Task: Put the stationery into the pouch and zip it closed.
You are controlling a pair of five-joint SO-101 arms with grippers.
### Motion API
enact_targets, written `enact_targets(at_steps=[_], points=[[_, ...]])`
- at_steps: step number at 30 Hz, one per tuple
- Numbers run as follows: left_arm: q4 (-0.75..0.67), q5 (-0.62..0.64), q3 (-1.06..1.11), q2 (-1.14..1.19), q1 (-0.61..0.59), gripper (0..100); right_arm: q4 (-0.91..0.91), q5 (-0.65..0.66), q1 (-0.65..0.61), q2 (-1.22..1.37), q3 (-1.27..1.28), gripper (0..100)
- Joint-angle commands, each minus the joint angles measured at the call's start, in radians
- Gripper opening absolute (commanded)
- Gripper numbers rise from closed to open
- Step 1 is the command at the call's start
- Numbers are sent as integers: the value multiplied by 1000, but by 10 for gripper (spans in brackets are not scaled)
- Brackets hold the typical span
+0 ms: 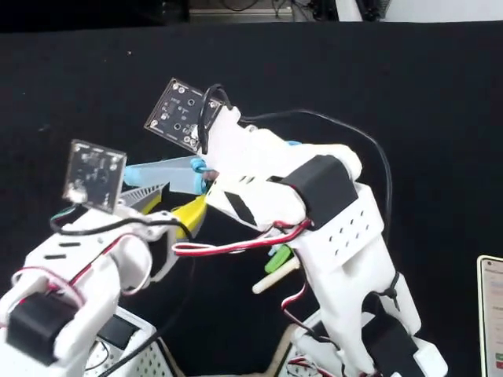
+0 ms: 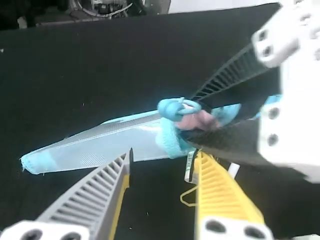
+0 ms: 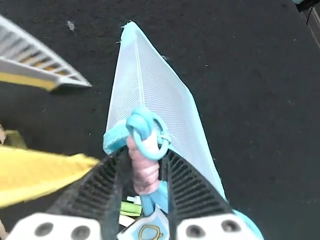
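Observation:
The pouch [image 1: 161, 174] [image 2: 100, 142] [image 3: 150, 90] is pale blue mesh with a blue edge and is held up off the black table. My right gripper [image 3: 147, 155] [image 1: 206, 177] [image 2: 200, 117] has black fingers and is shut on the pouch's zipper pull [image 3: 145, 170], a pink tab with a blue ring [image 3: 150, 131]. My left gripper [image 2: 160, 160] [image 1: 177, 200] is open just beside the pouch's near end, with one grey finger [image 2: 95, 200] and one yellow finger [image 2: 220, 195]. Nothing is between them.
A green piece of stationery [image 1: 277, 258] and a cream stick [image 1: 275, 279] lie on the table under the right arm. A phone-like device [image 1: 491, 314] sits at the right edge. Black cloth [image 1: 409, 94] covers the far table.

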Motion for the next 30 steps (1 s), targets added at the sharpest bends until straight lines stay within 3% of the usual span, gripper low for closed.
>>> enact_targets(at_steps=[1,10,25,30], points=[[-84,8,38,3,4,209,5,6,3,-8,2,11],[-91,8,44,3,-165,209,12,8,3,-8,1,11],[-83,3,45,3,-170,209,26,0,6,-13,-4,11],[-83,2,45,3,-170,209,40,0,5,-119,19,11]])
